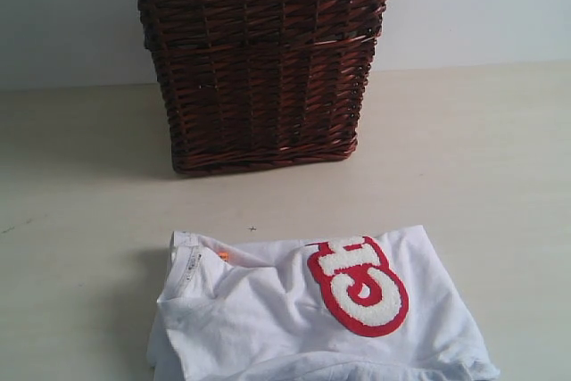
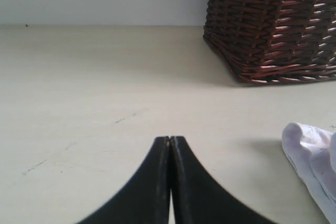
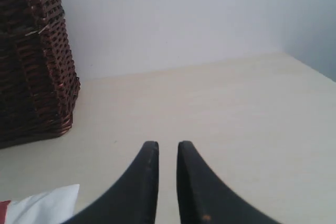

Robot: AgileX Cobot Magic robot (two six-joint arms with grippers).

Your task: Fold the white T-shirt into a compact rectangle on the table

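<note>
On my exterior view the shirt [image 1: 268, 327] lies folded at the bottom centre of the frame, flat on the table [image 1: 482, 149]. Its red-edged lettering [image 1: 361, 287] faces up and the small orange tag [image 1: 223, 257] sits at the collar on the upper left of the bundle. The basket [image 1: 263, 69] stands at the top centre, well apart from the shirt. Neither arm shows in that view.

On the left wrist camera, the left gripper [image 2: 169, 140] has its jaws pressed together with nothing between them. It sits well above the bare table, and a white edge of the shirt lies near, off to one side and apart from the tips.

On the right wrist camera, the right gripper [image 3: 168, 145] shows a narrow slit between its jaws, and it too is empty. A corner of the shirt lies beside it, not touching.
</note>
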